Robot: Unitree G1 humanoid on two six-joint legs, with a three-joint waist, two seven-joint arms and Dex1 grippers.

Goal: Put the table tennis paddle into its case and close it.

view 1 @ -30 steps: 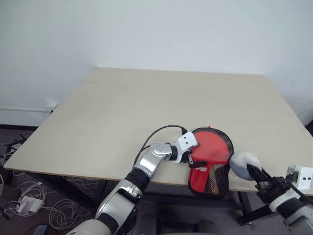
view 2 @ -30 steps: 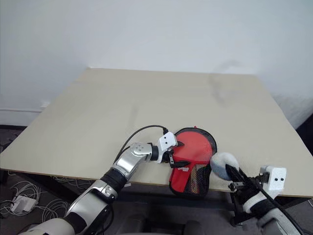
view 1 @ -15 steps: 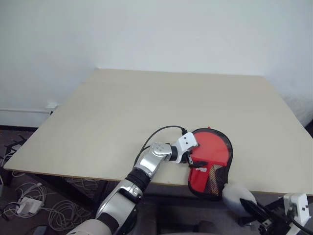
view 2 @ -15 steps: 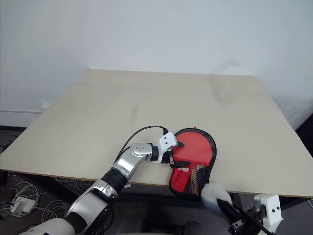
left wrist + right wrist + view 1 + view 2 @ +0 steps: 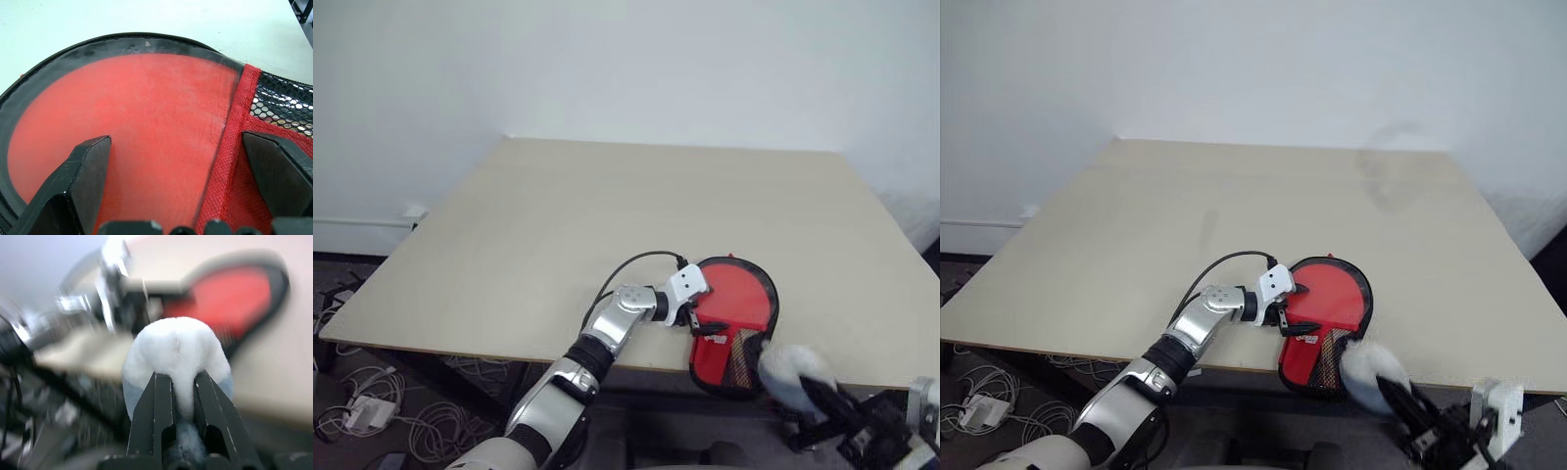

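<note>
Case [image 5: 734, 328] lying at the counter's [image 5: 607, 225] near edge, red panel up. Left gripper [image 5: 178, 181] over the case, jaws spread wide apart. Right gripper [image 5: 175, 406] just off the counter's near edge beside the case, jaws clamped together on a grey-white ball-like thing [image 5: 176, 355].

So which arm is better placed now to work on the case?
The left: its open pincer sits over the case, while the right pincer is shut on a white fluffy ball off the table edge.
</note>
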